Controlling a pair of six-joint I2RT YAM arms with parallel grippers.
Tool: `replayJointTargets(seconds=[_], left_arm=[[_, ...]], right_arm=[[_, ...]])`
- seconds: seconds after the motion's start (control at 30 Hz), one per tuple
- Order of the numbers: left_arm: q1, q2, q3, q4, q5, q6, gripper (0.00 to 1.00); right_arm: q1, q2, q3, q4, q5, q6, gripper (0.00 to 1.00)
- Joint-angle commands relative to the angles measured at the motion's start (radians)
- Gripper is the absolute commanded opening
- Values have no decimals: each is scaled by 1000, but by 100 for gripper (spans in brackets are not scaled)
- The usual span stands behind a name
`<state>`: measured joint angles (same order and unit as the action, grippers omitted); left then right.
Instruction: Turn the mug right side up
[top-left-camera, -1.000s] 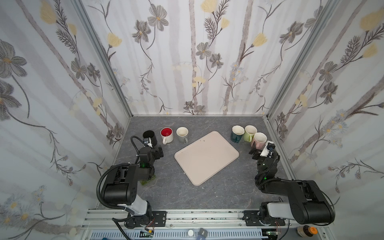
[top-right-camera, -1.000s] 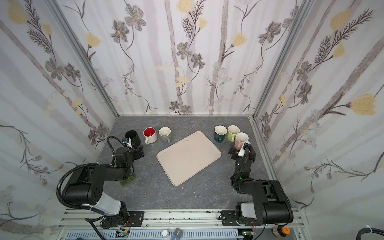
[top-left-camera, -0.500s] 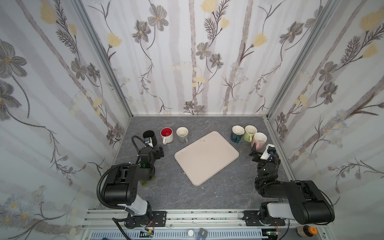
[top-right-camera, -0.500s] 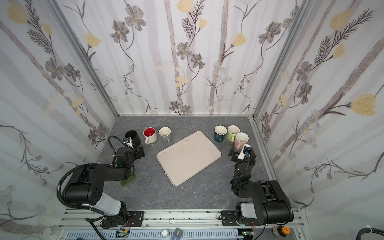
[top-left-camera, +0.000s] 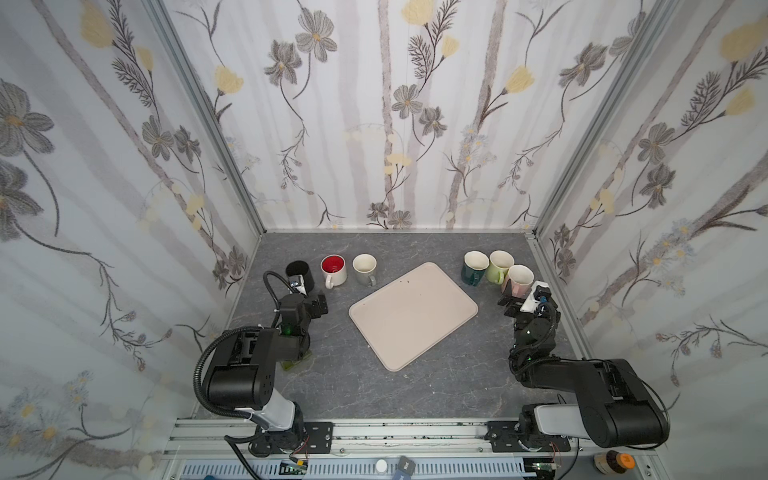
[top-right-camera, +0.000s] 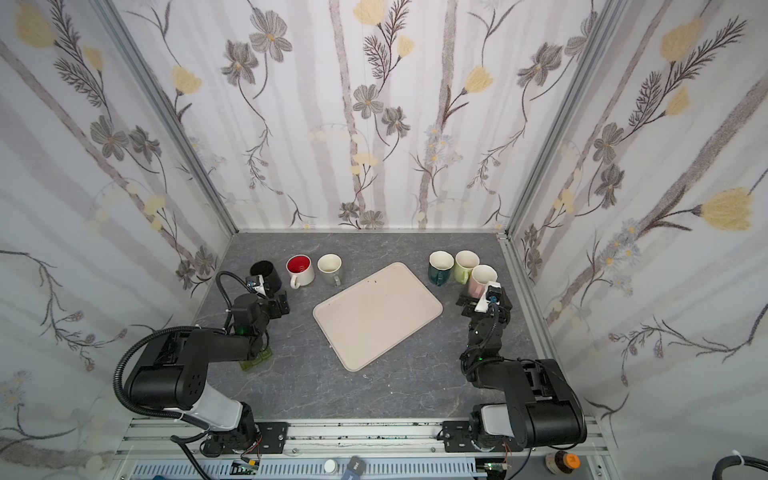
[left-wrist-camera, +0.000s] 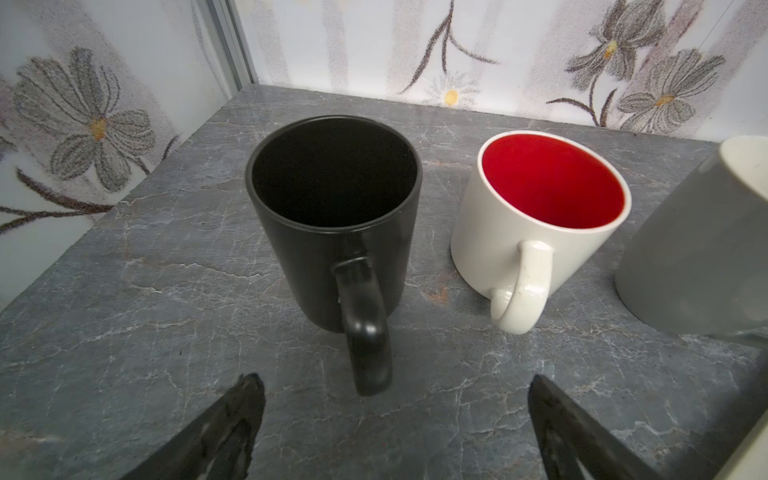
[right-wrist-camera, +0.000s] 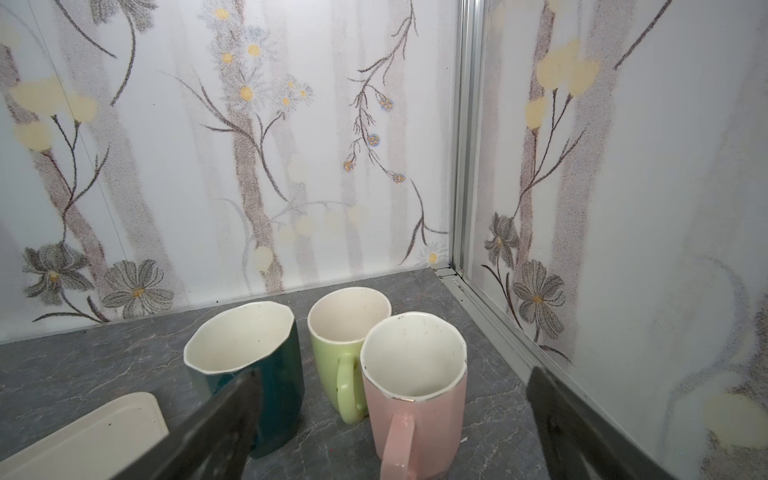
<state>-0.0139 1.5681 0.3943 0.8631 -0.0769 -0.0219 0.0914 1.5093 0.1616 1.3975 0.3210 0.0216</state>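
Pink mug upright beside green mug; left end effector, right end effector spread, empty.

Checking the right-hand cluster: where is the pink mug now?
In both top views the pink mug stands upright at the back right, closest to the right wall, with the light green mug beside it.

- Grey mug was cut off by the frame edge in left wrist view.
- Black mug had its 5 o'clock side hidden behind left arm in a top view.
- Green object under that arm was mostly covered, unidentifiable.
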Motion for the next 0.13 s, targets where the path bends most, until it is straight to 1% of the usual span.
replayJointTargets(seconds=[0.0, 0.1], left_arm=[[0, 0, 3, 29, -3, 10, 100], [-2, -3, -3, 38, -6, 10, 100]], right_arm=[[0, 3, 9, -19, -2, -2, 100], [0, -1, 1, 1, -4, -6, 100]])
